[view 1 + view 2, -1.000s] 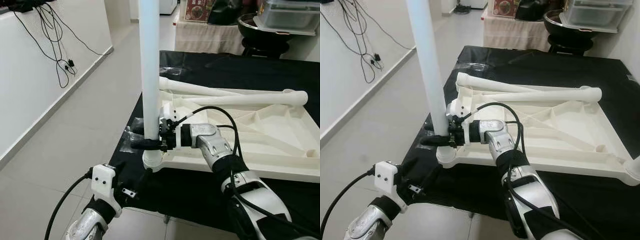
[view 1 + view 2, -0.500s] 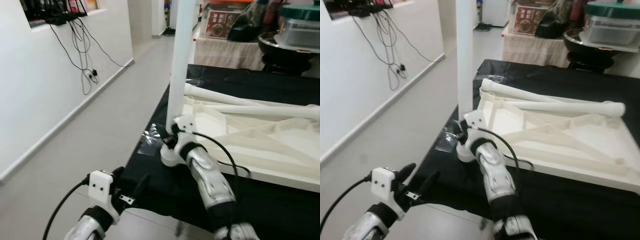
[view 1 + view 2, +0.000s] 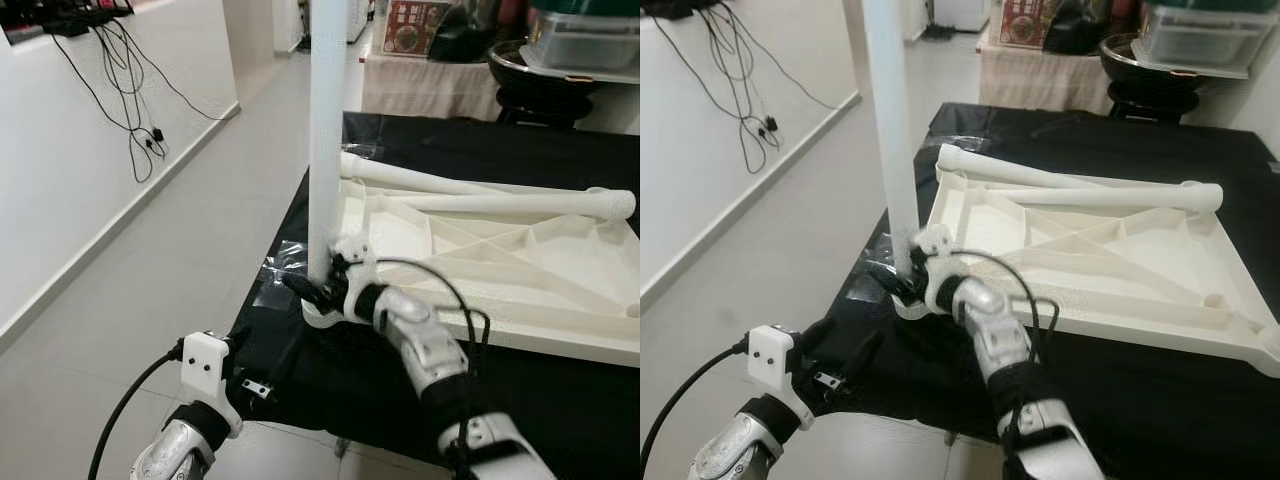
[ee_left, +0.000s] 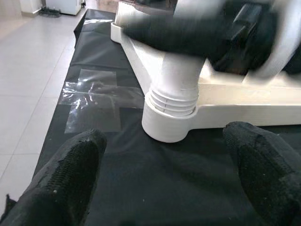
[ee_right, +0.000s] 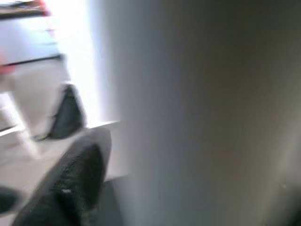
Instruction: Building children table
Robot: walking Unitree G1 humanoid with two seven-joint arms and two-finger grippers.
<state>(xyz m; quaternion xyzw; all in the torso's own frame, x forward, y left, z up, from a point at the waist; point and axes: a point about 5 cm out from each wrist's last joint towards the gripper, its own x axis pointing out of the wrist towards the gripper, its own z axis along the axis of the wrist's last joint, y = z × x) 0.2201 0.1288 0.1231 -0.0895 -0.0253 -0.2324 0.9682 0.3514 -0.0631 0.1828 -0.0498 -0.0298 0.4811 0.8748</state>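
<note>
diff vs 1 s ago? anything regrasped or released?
No release. The right gripper is still clamped on the upright table leg at its corner socket, but the wrist has turned around it. The left gripper still hangs open above the black table's edge. Tabletop and two loose legs unmoved; camera shifted.

Pale tiled floor point(image 3: 150, 270) at 9 o'clock. White wall point(image 3: 60, 170) beyond it, black cables point(image 3: 120, 80) hanging at 10 o'clock. Counter under black cloth point(image 3: 560, 380). Cloth-draped side table point(image 3: 430, 95) at 12 o'clock, a black bowl point(image 3: 540, 75) beside it.
</note>
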